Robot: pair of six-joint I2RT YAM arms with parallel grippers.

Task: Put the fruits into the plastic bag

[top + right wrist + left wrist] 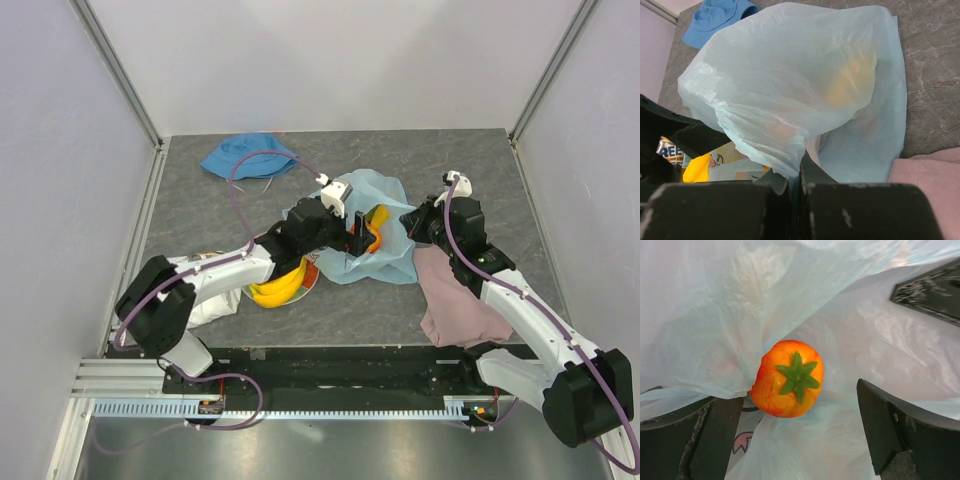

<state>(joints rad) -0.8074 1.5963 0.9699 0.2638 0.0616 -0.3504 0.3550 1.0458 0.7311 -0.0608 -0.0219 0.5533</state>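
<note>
The light-blue plastic bag (385,205) lies at the table's middle. My right gripper (413,222) is shut on its edge and holds the mouth up; in the right wrist view the film (805,85) is pinched between the shut jaws of that gripper (799,172). My left gripper (355,232) is open inside the bag's mouth. An orange-red fruit (787,379) with a green calyx lies on the bag film just past the spread fingers (900,430), near the left one, free of both. Yellow bananas (277,289) lie on a plate under the left arm. The green fruit is out of view.
A blue fabric hat (248,156) lies at the back left. A pink cloth (455,300) lies under the right arm, right of the bag. A yellowish shape (850,75) shows faintly through the bag film. Grey walls close in the table's sides.
</note>
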